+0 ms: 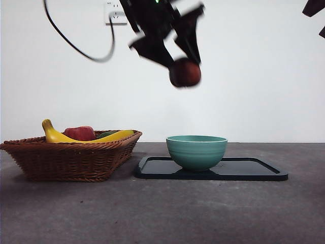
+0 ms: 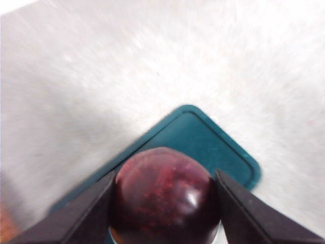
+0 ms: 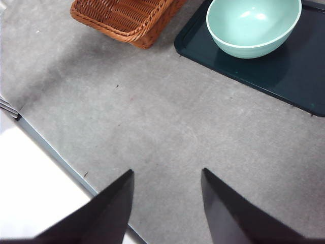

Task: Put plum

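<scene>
left gripper clamped on the plum, high in the air above the bowl | right gripper parted, idle | i'd centre over the basket, lower inside the rim, then let go so it won't bounce onto the tray

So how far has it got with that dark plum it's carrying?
Pickup looks done: the left gripper is shut on the plum, high in the air. In hand: carrying it, roughly above the green bowl on the dark tray. Left: lowering and releasing, probably into the basket. A red fruit and bananas remain in the basket. The right gripper waits open.
</scene>
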Action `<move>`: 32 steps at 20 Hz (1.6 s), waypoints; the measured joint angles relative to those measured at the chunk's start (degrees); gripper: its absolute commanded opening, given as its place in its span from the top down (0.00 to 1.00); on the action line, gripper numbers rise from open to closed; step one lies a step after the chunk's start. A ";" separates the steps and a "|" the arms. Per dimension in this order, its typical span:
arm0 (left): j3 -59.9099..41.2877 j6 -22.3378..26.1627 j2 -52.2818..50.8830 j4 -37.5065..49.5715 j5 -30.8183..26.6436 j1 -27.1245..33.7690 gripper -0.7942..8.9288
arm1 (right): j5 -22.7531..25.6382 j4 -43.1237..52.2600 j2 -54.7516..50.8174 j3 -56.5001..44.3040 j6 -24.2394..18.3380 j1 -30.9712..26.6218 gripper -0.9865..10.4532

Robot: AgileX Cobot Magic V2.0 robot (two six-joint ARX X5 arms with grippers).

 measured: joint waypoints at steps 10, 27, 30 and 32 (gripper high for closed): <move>-1.46 0.00 -19.63 -16.22 0.00 10.08 0.70 | 0.11 0.24 0.00 0.00 -0.39 0.00 0.73; -47.63 2.05 -27.21 20.52 -0.04 18.60 0.70 | 0.13 0.81 0.00 0.00 -1.09 0.00 0.73; -48.41 3.37 -22.34 20.70 -0.11 19.23 0.70 | 0.13 1.22 0.00 0.00 -1.09 0.00 0.73; -48.41 3.67 -19.39 21.97 -0.09 19.21 0.70 | 0.13 1.27 0.00 0.00 -1.09 0.00 0.73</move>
